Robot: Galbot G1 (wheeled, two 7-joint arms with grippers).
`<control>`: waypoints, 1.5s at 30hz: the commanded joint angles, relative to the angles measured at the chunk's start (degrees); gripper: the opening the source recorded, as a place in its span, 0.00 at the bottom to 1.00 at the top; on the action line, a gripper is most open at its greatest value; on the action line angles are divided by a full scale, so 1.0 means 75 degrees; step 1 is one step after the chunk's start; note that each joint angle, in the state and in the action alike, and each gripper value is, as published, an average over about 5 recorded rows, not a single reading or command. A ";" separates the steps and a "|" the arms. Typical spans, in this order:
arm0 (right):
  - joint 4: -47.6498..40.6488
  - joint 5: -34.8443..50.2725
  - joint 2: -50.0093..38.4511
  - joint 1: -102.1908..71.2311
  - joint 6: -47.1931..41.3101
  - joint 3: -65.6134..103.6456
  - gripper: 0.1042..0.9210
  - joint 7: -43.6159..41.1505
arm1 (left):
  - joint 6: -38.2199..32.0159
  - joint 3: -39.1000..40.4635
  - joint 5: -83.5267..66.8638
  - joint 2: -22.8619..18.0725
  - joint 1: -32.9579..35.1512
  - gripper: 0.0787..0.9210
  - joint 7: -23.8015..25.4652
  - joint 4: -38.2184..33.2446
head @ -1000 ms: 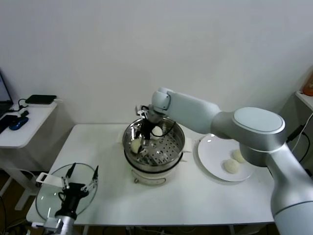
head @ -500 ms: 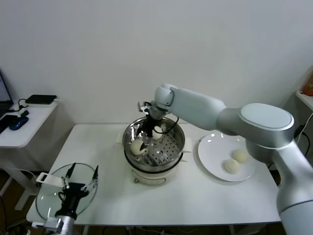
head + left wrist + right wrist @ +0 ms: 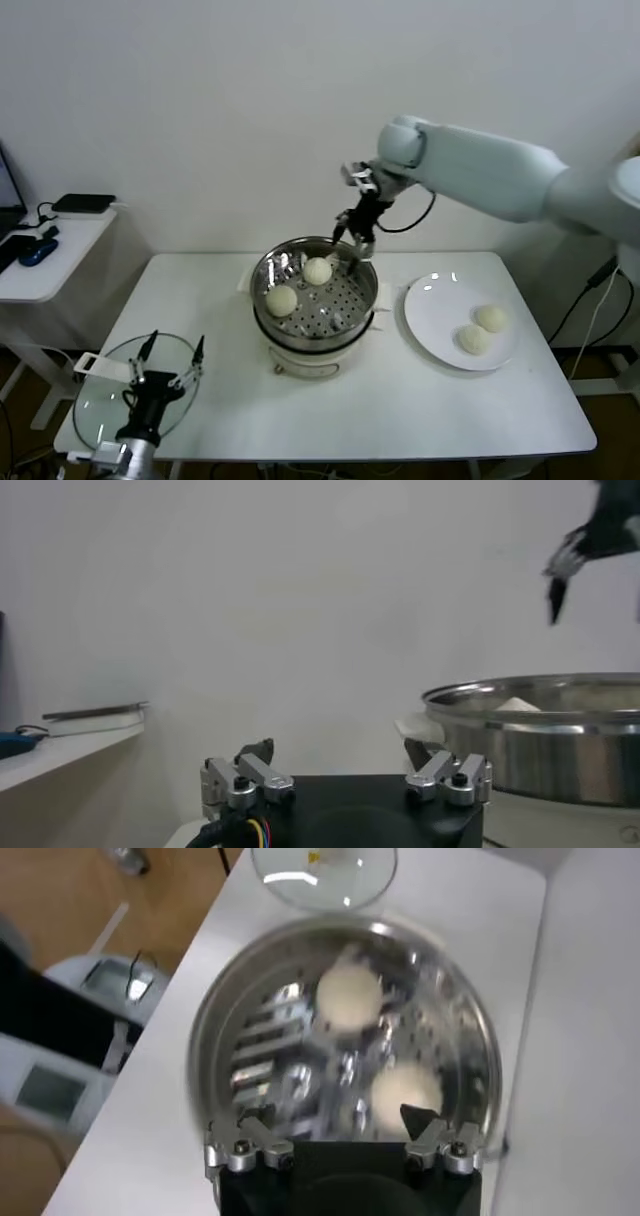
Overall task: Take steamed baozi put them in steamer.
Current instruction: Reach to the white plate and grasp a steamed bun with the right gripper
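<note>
The shiny steel steamer (image 3: 350,310) stands on its cream pot base at mid table. Two cream-white baozi lie in it, one at the left (image 3: 281,299) and one at the back (image 3: 318,270); both show in the right wrist view (image 3: 349,994) (image 3: 405,1090). Two more baozi (image 3: 490,318) (image 3: 473,339) lie on the white plate (image 3: 430,310) to the right. My right gripper (image 3: 356,232) is open and empty, raised above the steamer's back right rim (image 3: 340,1118). My left gripper (image 3: 165,362) is open and empty, parked low at the front left (image 3: 342,760).
The round clear glass lid (image 3: 100,395) lies at the table's front left corner under the left gripper. A low side table (image 3: 55,245) with dark items stands at the far left. The wall is close behind the steamer.
My right gripper has let go of a baozi in the steamer and risen up and to the right, out of the basket. The left arm has not moved.
</note>
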 commanded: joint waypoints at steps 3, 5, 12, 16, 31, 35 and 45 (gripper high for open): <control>0.0986 -0.2282 -0.2833 0.0172 0.0877 -0.0058 0.88 -0.0538 | 0.0060 0.0038 -0.0021 0.0041 0.0045 0.88 0.0009 -0.0099; 0.0924 -0.2972 -0.3120 -0.0306 0.1038 0.0285 0.88 -0.0561 | 0.0068 0.0027 0.0003 0.0033 0.0064 0.88 0.0008 -0.0118; 0.0602 -0.4216 -0.3571 -0.2112 0.1131 0.1602 0.88 -0.0482 | 0.0094 -0.0012 0.0103 -0.0038 0.0107 0.88 0.0010 -0.0198; 0.0310 -0.4499 -0.3610 -0.2883 0.1118 0.2235 0.88 -0.0421 | 0.0100 -0.0038 0.0130 -0.0050 0.0142 0.88 0.0015 -0.0256; -0.0493 -0.5168 -0.3128 -0.4689 0.1074 0.3564 0.88 0.0299 | 0.0062 -0.0019 0.0160 -0.0114 0.0250 0.88 0.0021 -0.0327; -0.0809 -0.5437 -0.2844 -0.5009 0.1128 0.3896 0.88 0.0449 | 0.0046 -0.0030 0.0157 -0.0109 0.0263 0.88 0.0021 -0.0315; -0.1336 -0.5930 -0.2327 -0.5382 0.1242 0.4362 0.88 0.0416 | 0.0019 -0.0067 0.0125 -0.0114 0.0280 0.88 0.0017 -0.0277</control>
